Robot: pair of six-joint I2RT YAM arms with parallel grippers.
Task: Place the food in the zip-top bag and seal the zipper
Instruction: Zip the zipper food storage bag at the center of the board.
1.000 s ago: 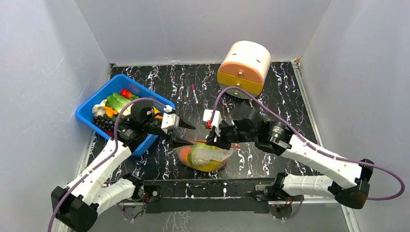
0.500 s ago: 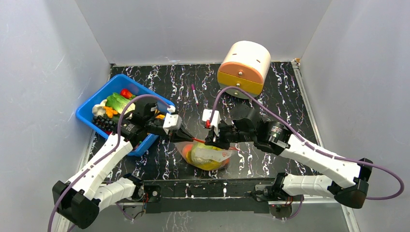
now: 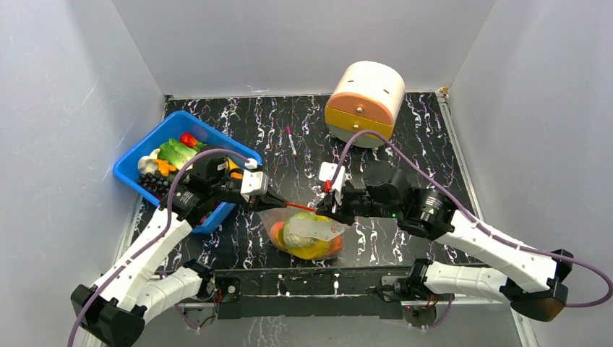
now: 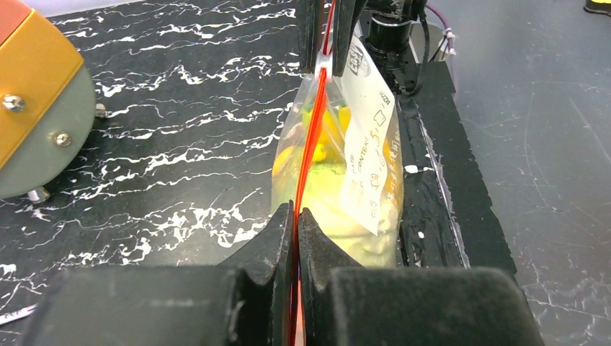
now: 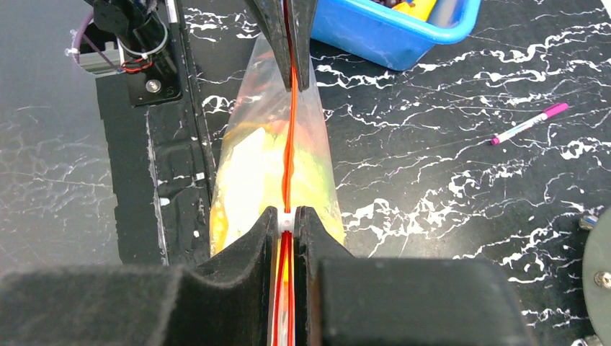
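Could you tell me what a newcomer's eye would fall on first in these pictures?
First, the clear zip-top bag, stuffed with yellow and orange food, at the front middle of the table. Its red zipper is stretched taut between the left end effector and the right end effector, the left shut on one end, the right on the white slider. Then the blue bin of more toy food at the left, and the cream-and-orange drum at the back.

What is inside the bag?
Yellow, green and orange food shows through the bag. Its white label and crinkles cover the rest, so single pieces cannot be told apart.
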